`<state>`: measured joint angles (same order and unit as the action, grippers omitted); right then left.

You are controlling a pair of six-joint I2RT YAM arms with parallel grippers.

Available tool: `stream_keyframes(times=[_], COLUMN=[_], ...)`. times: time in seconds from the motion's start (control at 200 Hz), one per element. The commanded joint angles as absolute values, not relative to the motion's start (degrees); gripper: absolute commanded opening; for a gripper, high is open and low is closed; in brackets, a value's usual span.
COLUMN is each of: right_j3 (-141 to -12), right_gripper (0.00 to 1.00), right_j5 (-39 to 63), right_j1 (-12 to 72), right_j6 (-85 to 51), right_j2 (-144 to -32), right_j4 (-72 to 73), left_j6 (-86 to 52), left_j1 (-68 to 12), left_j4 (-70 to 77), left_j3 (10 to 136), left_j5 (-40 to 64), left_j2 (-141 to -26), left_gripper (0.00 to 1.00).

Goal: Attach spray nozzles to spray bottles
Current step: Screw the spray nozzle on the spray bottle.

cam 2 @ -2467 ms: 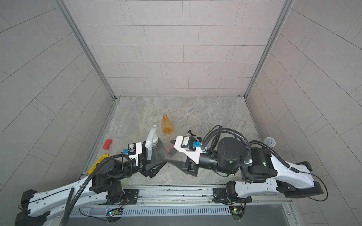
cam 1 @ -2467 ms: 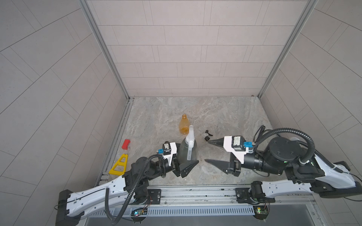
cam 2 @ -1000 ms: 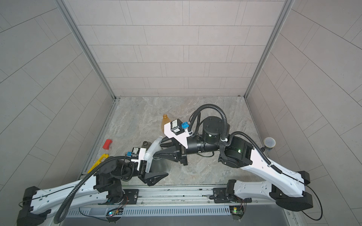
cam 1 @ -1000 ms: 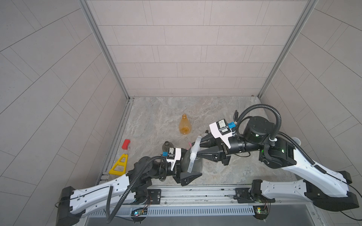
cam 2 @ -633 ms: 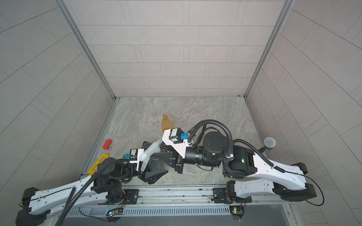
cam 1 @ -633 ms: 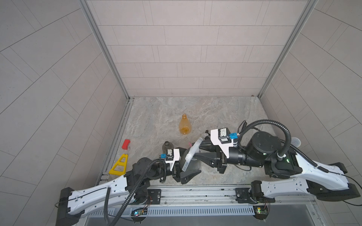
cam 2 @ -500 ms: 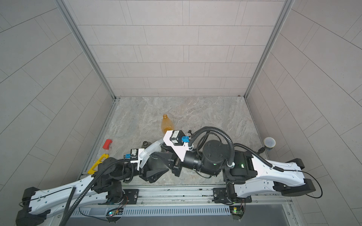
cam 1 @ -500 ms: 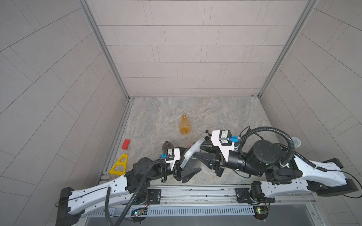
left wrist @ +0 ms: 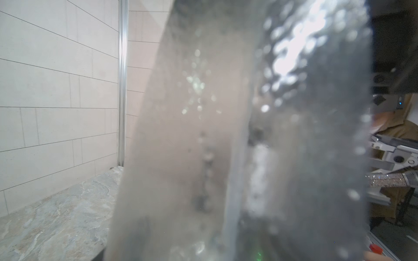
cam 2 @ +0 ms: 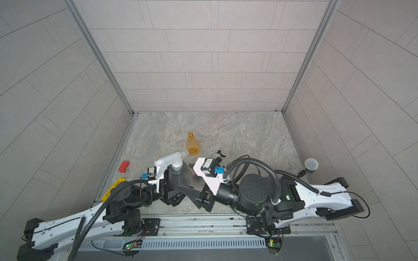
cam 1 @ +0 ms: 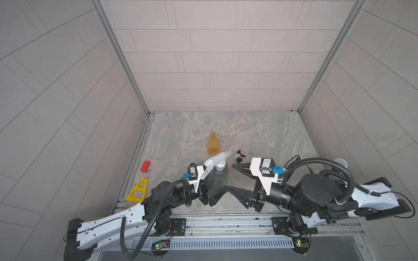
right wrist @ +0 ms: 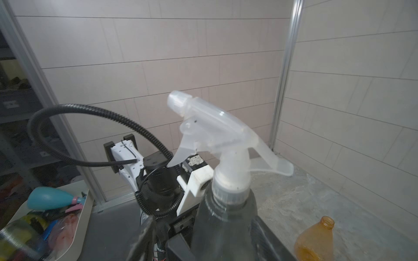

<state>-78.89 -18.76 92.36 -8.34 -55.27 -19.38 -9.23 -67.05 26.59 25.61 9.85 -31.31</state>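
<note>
Clamped on the grey bottle (cam 1: 217, 179), the left gripper (cam 1: 212, 184) seems to steady it for the white nozzle (cam 1: 216, 159) seated on its neck, while the right gripper (cam 1: 228, 176) hovers just beside with jaws apart.

**Setting.** Marbled grey tabletop (cam 1: 260, 135) enclosed by pale tiled walls (cam 1: 214, 56) with metal corner posts (cam 1: 119, 56). A red block (cam 1: 145, 166) lies at the tabletop's left edge. A yellow triangular frame (cam 1: 136, 190) lies at the same edge, nearer the front and apart from the block. A grey mesh-topped round object stands by the right wall. In the right wrist view, a white tray (right wrist: 83, 228) holds a teal bulb-shaped item (right wrist: 48, 198) among blurred clutter.
</note>
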Motion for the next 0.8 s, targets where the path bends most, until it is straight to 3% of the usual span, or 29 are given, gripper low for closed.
stream_keyframes(times=[0.0,0.17,0.27,0.435,0.615,0.795], right_j3=[-81.64,-83.01,-83.55,-84.90,-85.04,-84.49], right_gripper=[0.70,0.71,0.71,0.68,0.57,0.56], right_j5=[-6.42,29.29,36.78,38.08,37.88,39.31], right_j1=[87.44,68.78,63.95,61.88,61.86,61.79], right_j6=[-4.88,-4.67,-4.49,-4.16,-4.81,-6.82], right_j2=[-52.59,-54.25,-56.14,-59.81,-61.51,-61.64], right_j4=[-25.90,-26.60,-25.12,-24.33,-22.40,-19.52], left_j6=[-11.34,-12.50,-12.92,-13.56,-13.60,-13.51], left_j1=[-66.71,-66.71,-66.71,-66.71,-66.71,-66.71], left_j4=[29.00,29.89,29.81,29.61,29.71,29.88], left_j3=[27.03,27.29,28.09,28.65,28.31,28.13], left_j5=[11.50,16.18,18.89,21.01,21.18,21.38], left_j2=[-30.39,-31.48,-32.55,-33.75,-33.75,-34.01], left_gripper=[0.00,0.00,0.00,0.00,0.00,0.00])
